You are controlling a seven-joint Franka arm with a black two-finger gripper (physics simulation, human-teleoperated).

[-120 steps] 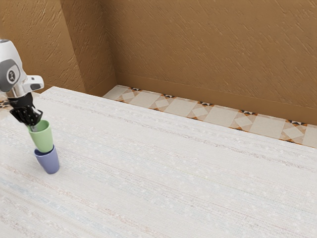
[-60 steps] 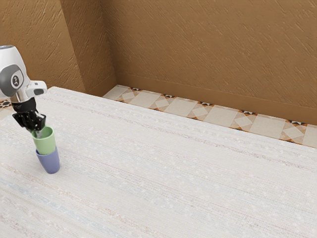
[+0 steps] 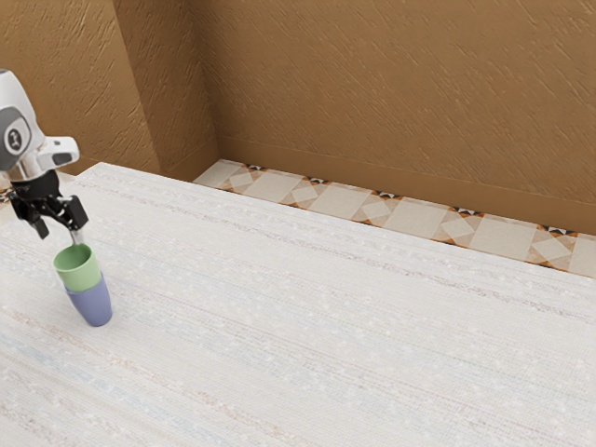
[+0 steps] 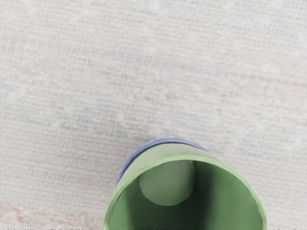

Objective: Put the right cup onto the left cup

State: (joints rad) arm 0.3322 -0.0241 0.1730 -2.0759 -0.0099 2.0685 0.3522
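the gripper (image 3: 60, 233) is spread wide, its two fingers well apart with nothing clasped between them, just above the green cup (image 3: 80, 272). that cup sits in the mouth of the blue cup (image 3: 91, 305), its lower part inside and its upper part standing out above the blue rim. the wrist view looks down into the green cup, with its round bottom showing and a curve of the blue cup's rim peeking out beside it. the blue cup rests on the pale, streaked table (image 3: 326, 317). beyond the table are patterned floor tiles (image 3: 331, 200) and a rough brown wall (image 3: 391, 93).
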